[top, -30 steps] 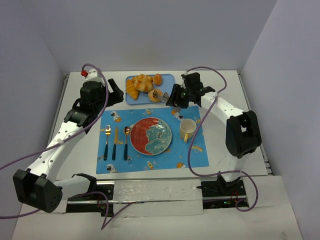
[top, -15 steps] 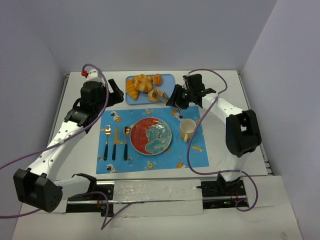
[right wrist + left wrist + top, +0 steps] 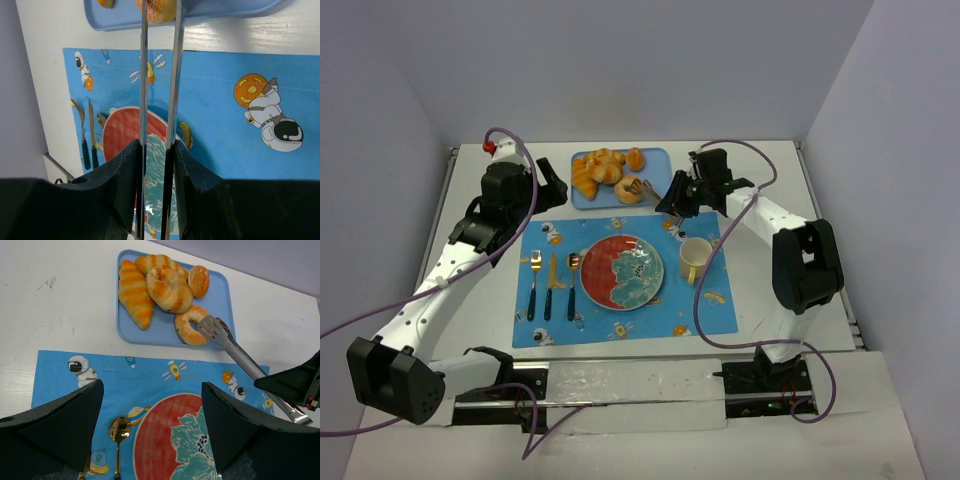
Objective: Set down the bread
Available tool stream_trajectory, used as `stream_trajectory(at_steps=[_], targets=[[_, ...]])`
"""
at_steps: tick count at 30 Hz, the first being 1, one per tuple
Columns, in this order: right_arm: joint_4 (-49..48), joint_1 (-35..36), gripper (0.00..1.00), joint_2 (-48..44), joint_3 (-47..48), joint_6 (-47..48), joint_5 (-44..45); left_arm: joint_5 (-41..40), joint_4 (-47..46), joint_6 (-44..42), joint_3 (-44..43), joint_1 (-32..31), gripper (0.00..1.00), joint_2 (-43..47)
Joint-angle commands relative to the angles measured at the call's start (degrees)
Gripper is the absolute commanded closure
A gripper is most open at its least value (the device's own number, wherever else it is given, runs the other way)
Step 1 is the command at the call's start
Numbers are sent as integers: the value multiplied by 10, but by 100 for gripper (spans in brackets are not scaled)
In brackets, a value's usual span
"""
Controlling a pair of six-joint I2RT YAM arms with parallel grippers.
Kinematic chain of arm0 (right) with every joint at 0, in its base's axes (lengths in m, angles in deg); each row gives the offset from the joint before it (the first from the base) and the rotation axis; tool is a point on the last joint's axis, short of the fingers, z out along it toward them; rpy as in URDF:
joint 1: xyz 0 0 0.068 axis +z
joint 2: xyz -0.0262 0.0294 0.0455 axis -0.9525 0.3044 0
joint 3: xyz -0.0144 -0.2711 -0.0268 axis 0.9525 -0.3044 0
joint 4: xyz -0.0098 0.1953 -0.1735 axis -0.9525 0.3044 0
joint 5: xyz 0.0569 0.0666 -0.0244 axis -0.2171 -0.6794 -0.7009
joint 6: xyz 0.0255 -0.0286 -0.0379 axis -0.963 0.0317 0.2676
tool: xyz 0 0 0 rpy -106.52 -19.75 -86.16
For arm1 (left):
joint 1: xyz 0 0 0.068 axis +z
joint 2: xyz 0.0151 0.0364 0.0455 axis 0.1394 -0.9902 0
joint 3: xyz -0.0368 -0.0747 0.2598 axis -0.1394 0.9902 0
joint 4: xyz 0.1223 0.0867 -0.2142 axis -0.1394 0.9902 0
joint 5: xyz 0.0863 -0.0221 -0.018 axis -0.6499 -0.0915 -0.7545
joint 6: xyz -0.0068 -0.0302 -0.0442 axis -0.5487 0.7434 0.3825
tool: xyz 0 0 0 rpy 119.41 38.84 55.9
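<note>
Top external view, starting close to the arms: the blue placemat (image 3: pixel 620 325) is set like a dinner place. A fork (image 3: pixel 533 285), a knife (image 3: pixel 550 288) and a spoon (image 3: pixel 573 285) lie in a row on its left side. The red and green plate (image 3: pixel 623 272) sits in the middle with nothing on it. I think that is where the bread should go. The yellow cup (image 3: pixel 695 258) stands just to the right of the plate and looks to have nothing in it.

Farther back, the left gripper (image 3: pixel 150 390) hangs over the top edge of the mat. Its fingers are spread wide and hold nothing. It seems to be just waiting and looking.

The right gripper (image 3: pixel 155 170) squeezes the handles of the silver tongs (image 3: pixel 240 357) tight between its two fingers. The tongs are long, so they can reach the food from over the mat.

Farthest back is the blue tray (image 3: pixel 165 335). It holds striped croissants (image 3: pixel 135 292), round buns (image 3: pixel 167 285) and the bread (image 3: pixel 186 332), a ring with a hole. The bread lies at the near right of the tray. The tong ends are right at it, one over its right edge. I cannot tell if they pinch it yet. The bread is not lifted.
</note>
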Motion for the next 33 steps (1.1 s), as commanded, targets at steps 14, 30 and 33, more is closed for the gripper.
stream_trajectory(at_steps=[14,30,33], targets=[[11,-19,81,-104,-18,19,11,-5,-3,-8,-26,3,11,-4],[75,-3,81,-210,-38,39,-23,-6,-2,-9,-26,3,11,-6],[80,25,81,-236,-50,37,-23,-5,-2,-9,-26,3,11,-8]])
